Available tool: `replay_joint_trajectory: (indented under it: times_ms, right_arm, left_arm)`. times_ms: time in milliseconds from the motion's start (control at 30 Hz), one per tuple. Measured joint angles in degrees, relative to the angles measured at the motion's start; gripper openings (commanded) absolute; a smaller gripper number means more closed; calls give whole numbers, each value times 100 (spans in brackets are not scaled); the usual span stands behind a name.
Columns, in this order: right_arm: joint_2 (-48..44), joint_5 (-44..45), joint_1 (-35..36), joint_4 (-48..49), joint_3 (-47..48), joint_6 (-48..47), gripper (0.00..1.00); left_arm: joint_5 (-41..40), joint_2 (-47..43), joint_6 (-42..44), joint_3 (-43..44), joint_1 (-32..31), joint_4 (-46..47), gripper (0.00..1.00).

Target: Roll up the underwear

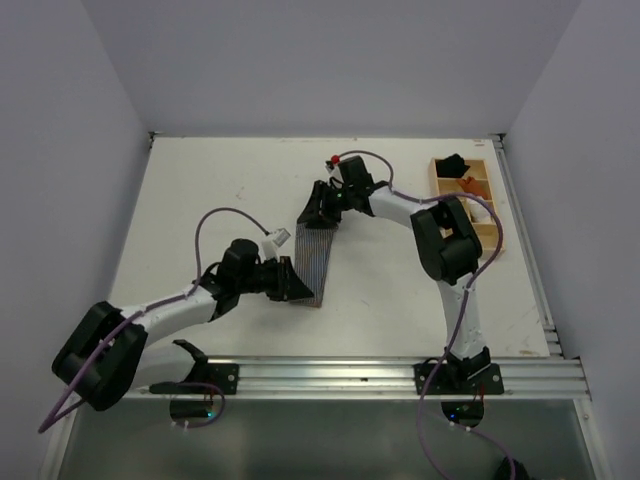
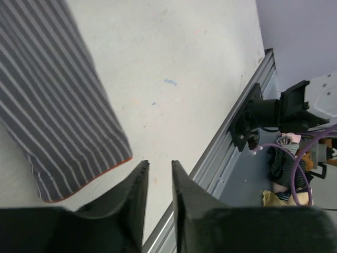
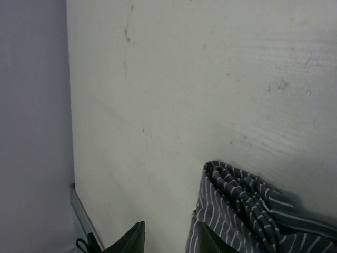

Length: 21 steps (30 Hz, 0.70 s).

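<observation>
The underwear (image 1: 314, 255) is a grey-and-white striped cloth lying as a long narrow strip on the white table. My left gripper (image 1: 295, 283) sits at its near end, and my right gripper (image 1: 322, 208) at its far end. The left wrist view has the striped cloth (image 2: 58, 110) with its orange-edged hem lying flat, just left of my left gripper (image 2: 159, 164), which is open a little over bare table. In the right wrist view my right gripper (image 3: 171, 226) is open and empty. Its right finger (image 3: 206, 241) is at the edge of the bunched underwear (image 3: 247, 211).
A wooden tray (image 1: 496, 215) at the back right holds small black (image 1: 450, 163) and orange (image 1: 468, 183) bundles. A small red part sits on the right gripper's wrist. An aluminium rail (image 1: 400, 375) runs along the table's near edge.
</observation>
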Motion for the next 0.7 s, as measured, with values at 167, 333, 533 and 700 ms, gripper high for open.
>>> replay_joint_trajectory:
  times_ms: [167,333,533,700]
  right_arm:
    - [-942,782,-2,-1235,345,-234,60]
    - [-2439,1375,11,-2039,-417,-339,64]
    - [-3209,1733,459,-2483,-1692,-317,65]
    - [-3189,1980,1158,-2503,-2332,-127,64]
  left_arm:
    - [-420,-660,120,984,4,-990,64]
    - [-542,-632,271,1405,511,-1451,64]
    - [-151,-131,319,1325,1753,-1484,64]
    - [313,-31,297,822,1827,-1104,63]
